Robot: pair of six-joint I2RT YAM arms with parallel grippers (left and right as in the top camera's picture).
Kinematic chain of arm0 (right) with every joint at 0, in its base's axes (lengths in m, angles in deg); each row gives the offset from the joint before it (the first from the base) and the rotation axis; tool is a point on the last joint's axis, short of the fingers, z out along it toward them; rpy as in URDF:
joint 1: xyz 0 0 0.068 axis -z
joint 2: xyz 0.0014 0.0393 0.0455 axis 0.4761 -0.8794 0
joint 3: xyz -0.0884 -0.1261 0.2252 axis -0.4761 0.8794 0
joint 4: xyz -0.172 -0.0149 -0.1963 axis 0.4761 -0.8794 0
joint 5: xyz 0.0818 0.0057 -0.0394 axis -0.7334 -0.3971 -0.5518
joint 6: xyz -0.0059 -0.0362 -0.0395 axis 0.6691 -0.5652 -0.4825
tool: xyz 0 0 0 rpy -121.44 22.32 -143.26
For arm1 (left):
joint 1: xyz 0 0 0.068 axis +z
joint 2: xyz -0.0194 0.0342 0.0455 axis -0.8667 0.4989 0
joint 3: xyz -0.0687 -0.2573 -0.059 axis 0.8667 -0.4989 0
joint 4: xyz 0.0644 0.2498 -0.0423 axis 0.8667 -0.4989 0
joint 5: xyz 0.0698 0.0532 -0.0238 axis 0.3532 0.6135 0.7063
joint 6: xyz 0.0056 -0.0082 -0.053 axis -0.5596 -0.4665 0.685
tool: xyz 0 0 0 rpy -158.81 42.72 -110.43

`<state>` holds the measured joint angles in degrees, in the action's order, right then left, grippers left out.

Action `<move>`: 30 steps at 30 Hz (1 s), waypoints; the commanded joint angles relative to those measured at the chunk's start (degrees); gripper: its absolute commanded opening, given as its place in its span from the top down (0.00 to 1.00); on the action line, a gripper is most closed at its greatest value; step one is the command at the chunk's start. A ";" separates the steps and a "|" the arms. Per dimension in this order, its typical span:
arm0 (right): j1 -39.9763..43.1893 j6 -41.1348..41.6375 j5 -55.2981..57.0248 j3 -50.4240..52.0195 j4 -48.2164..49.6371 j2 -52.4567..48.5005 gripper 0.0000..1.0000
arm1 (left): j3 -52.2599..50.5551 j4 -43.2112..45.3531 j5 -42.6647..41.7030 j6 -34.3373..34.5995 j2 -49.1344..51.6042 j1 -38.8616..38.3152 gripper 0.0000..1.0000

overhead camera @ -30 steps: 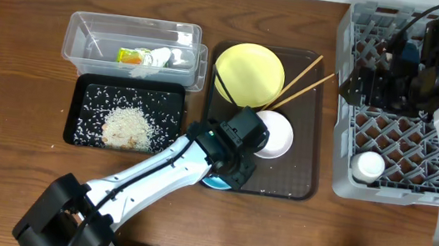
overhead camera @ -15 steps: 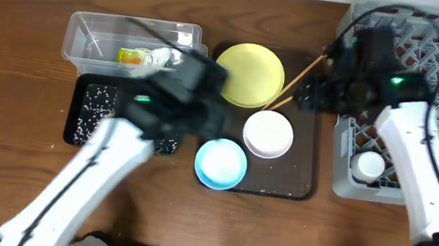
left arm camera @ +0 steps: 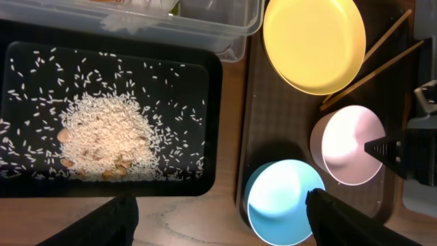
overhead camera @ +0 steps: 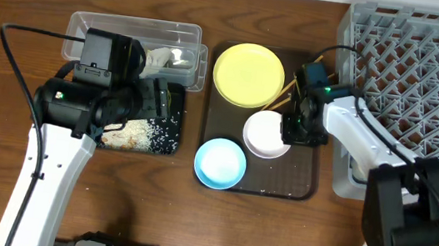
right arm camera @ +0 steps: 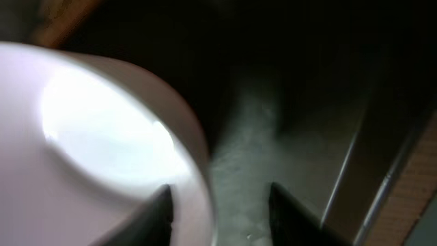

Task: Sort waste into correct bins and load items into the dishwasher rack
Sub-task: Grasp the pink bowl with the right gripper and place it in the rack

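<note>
White bowl [overhead camera: 264, 135]: right gripper [right arm camera: 218, 205] straddles its rim, grip uncertain; left gripper [left arm camera: 220, 208] gapes empty. Next, clamp, lift toward rack [overhead camera: 427, 73].

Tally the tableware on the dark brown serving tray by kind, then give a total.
Plates: 1 (yellow plate)
Bowls: 2 (white bowl, light blue bowl)
Chopsticks: 2
Total: 5

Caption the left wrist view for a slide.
Rice piled on the black tray beside a brown serving tray holding yellow plate, chopsticks, white bowl and light blue bowl.
</note>
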<state>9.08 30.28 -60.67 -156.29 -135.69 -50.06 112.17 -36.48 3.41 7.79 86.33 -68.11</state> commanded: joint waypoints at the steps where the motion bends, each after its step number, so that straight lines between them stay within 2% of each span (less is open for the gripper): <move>1: -0.15 1.11 1.49 0.07 0.50 -0.33 0.80 | 0.15 -0.11 0.33 -0.28 0.22 0.24 0.17; 5: 0.22 1.09 1.51 -0.76 0.94 1.77 0.84 | 0.15 -0.11 0.33 -0.28 0.22 0.24 0.15; 8: 1.16 1.05 1.75 -3.13 -0.28 5.22 0.99 | 0.15 -0.11 0.33 -0.28 0.22 0.24 0.13; 13: 3.98 1.01 7.23 -9.57 -4.57 12.96 0.99 | 0.15 -0.11 0.35 -0.28 0.22 0.24 0.12; 18: 8.46 1.05 21.44 -15.52 -5.27 21.11 0.99 | 0.15 -0.11 0.33 -0.28 0.22 0.24 0.12; 22: 11.61 1.07 39.04 -15.93 0.61 25.09 0.99 | 0.15 -0.11 0.33 -0.28 0.22 0.24 0.12; 26: 14.10 0.48 50.64 -15.78 9.66 23.08 0.99 | 0.15 -0.11 0.33 -0.28 0.22 0.24 0.11; 30: 14.67 -8.22 60.02 -15.78 23.54 16.17 0.99 | 0.15 -0.11 0.33 -0.28 0.22 0.24 0.11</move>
<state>23.48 28.47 -13.22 -172.25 -116.65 -28.58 112.17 -36.48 3.43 7.81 86.33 -68.11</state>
